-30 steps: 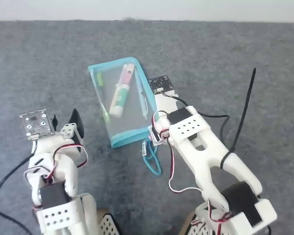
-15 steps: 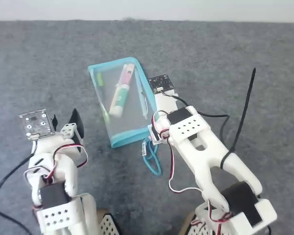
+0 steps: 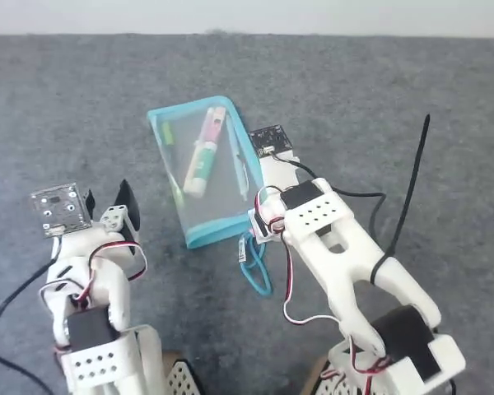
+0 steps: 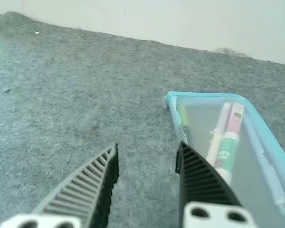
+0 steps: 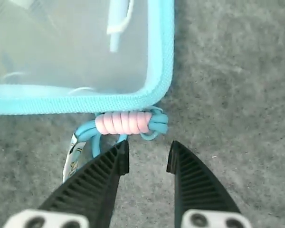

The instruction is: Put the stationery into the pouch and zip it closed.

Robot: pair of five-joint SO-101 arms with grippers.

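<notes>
I see the translucent pouch with turquoise trim (image 3: pixel 204 173) lying flat mid-table on the grey felt surface (image 3: pixel 412 99). Inside it are a pink-and-green marker (image 3: pixel 202 154), a slim green pen (image 3: pixel 170 148) and a white pen (image 3: pixel 241 171). Its near corner carries a turquoise cord with a pink wrapped bead (image 5: pixel 125 122), and my right gripper (image 5: pixel 147 148) sits just beside that, fingers parted and empty. My left gripper (image 4: pixel 147 151) hangs open, apart from the pouch's far corner, with felt running to the pale wall (image 4: pixel 180 19).
</notes>
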